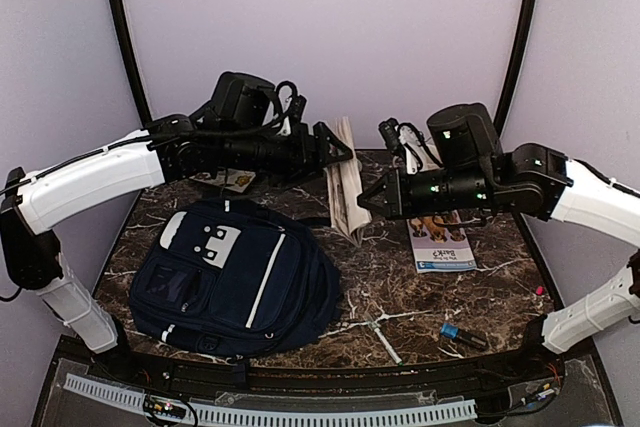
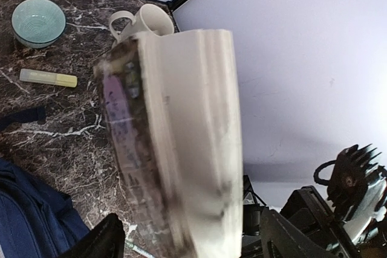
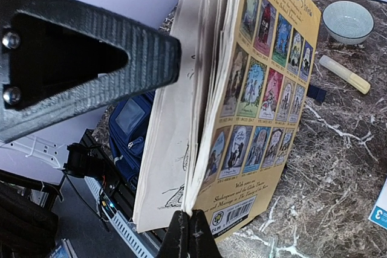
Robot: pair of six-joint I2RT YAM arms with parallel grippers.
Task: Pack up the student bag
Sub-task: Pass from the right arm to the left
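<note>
Pinching hand: right gripper [image 1: 363, 202], clamped on the lower corner of an upright book [image 1: 345, 185].
Left gripper [image 1: 338, 152]: jaws spread wide, straddling the book's upper edge.
Student bag [image 1: 240, 282]: flat on the table [image 1: 480, 292], below both grippers, nearer the left one.

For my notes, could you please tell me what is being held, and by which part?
The right gripper pinches the book by its edge beside the barcode; the left gripper stands open around it.
</note>
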